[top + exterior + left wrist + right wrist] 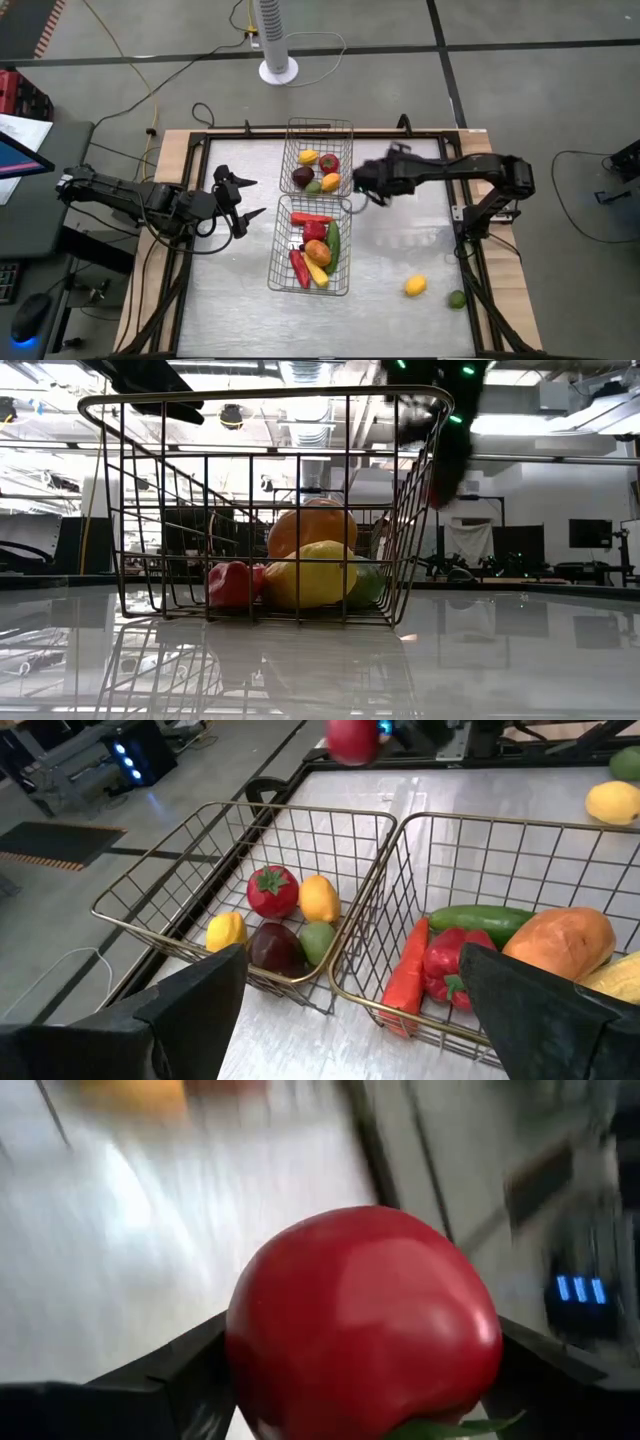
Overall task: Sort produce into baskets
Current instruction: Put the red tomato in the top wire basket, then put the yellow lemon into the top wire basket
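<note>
Red tomato (365, 1320) pinched in right tool (362, 186), just beside far basket (318, 127) on worktop (400, 250). Left tool (243, 197) spread, empty, beside near basket (282, 205). Lemon (415, 286) and lime (456, 298) loose on worktop.

The right wrist view is smeared: behind the red tomato (365, 1325), whose underside the picture's edge cuts off, nothing reads clearly. In the low view the near basket (262, 400) hides the other basket, and the arm above blurs.
</note>
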